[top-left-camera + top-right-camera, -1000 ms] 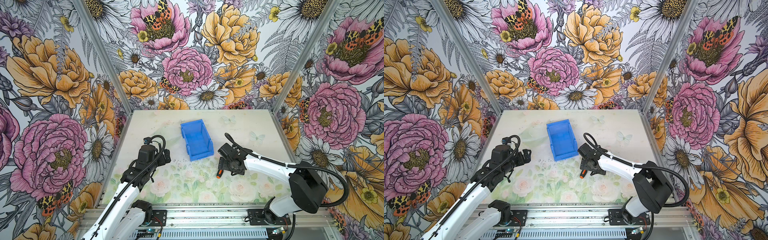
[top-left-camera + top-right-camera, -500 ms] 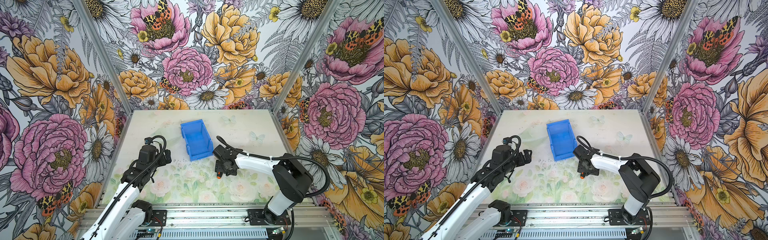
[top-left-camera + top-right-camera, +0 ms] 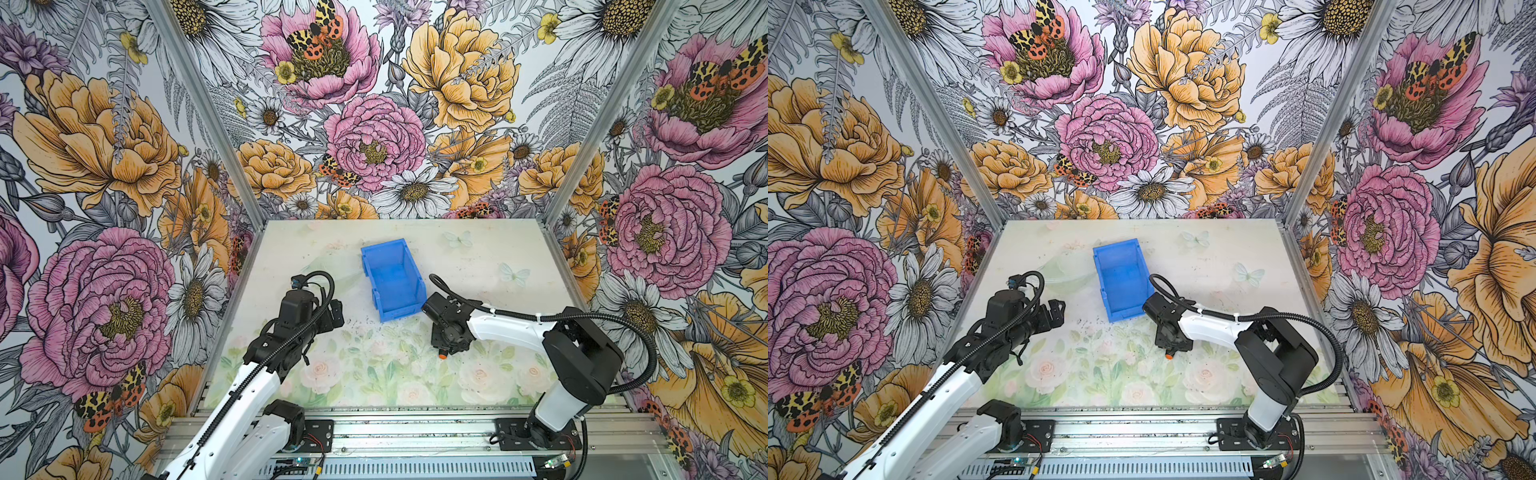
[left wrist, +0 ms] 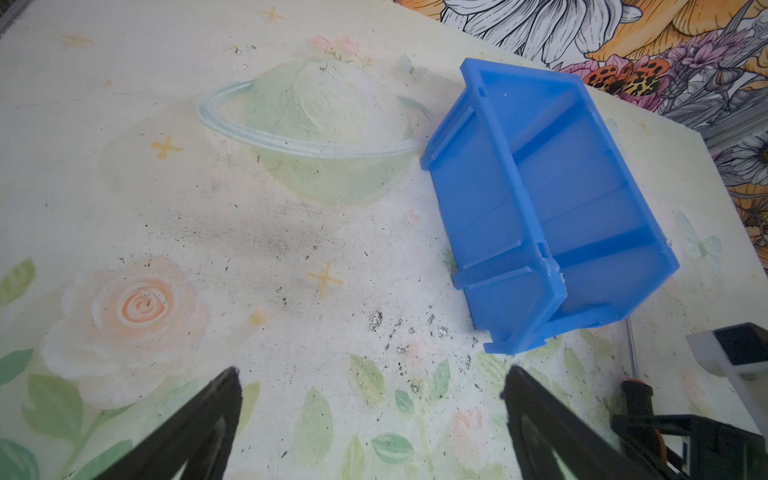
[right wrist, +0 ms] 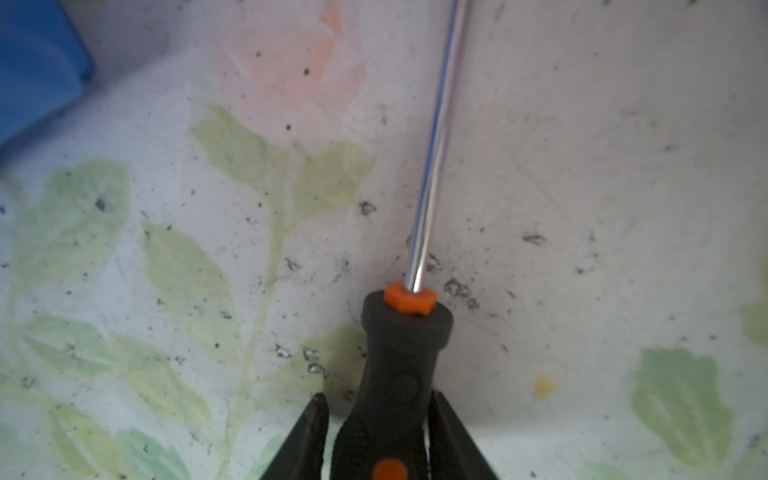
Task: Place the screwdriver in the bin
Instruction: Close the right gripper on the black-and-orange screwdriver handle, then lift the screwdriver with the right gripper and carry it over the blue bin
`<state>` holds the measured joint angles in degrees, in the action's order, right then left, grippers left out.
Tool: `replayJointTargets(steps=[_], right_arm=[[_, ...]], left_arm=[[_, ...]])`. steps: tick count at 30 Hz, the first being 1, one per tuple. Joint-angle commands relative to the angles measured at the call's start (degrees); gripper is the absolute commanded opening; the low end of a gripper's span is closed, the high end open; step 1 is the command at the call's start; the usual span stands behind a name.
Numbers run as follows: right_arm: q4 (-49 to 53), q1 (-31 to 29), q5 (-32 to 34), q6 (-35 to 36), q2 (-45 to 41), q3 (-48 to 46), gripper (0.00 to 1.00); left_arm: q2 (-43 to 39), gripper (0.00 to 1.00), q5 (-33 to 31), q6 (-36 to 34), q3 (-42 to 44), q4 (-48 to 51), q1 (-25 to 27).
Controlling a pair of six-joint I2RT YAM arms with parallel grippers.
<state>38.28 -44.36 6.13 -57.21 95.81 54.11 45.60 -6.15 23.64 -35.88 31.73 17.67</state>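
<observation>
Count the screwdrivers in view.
1. The screwdriver lies on the table by the bin's low front corner, its handle clamped in the right gripper. The bin looks empty; nothing seems hidden.

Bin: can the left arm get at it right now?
Likely yes. The open left hand faces the bin across bare table; the right hand, holding the screwdriver, is off to one side.

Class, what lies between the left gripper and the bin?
Nothing but bare, speckled table separates left gripper and bin; the left wrist view shows it.

Bright even light, soft shadows; right wrist view's bin (image 5: 37, 62) blurred
</observation>
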Motion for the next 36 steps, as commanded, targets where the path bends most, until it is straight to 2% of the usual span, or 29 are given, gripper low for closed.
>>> replayJointTargets(steps=[1, 7, 11, 16, 22, 29, 36], right_arm=[[-0.4, -0.53, 0.36, -1.15, 0.54, -1.63, 0.28], [-0.31, -0.77, 1.73, -0.74, -1.59, -2.34, 0.06], [-0.23, -0.75, 3.27, 1.22, -4.52, -2.34, 0.0], [-0.23, -0.75, 6.68, 4.29, -9.91, -1.81, 0.0], [-0.16, -2.24, 8.79, 9.74, -12.86, 3.79, 0.0], [0.69, -2.75, 8.59, 15.64, -8.77, 15.37, 0.0], [0.58, -3.36, 6.61, 19.75, 0.59, 28.33, 0.0]], left_arm=[[-0.25, 0.99, -0.49, -0.7, 0.47, -0.23, 0.56], [0.16, 0.99, -0.45, -0.74, 0.48, -0.44, 0.79], [0.47, 0.99, -0.26, -0.33, 0.55, -0.55, 1.07], [-0.16, 0.99, 0.75, 3.22, 2.49, -0.73, 2.11], [0.83, 0.99, 0.08, 2.46, 2.26, -1.26, 3.16], [2.82, 0.99, 0.18, 1.41, 1.42, -3.51, 3.03], [2.43, 0.99, 0.18, 1.6, 2.78, -3.97, 2.85]])
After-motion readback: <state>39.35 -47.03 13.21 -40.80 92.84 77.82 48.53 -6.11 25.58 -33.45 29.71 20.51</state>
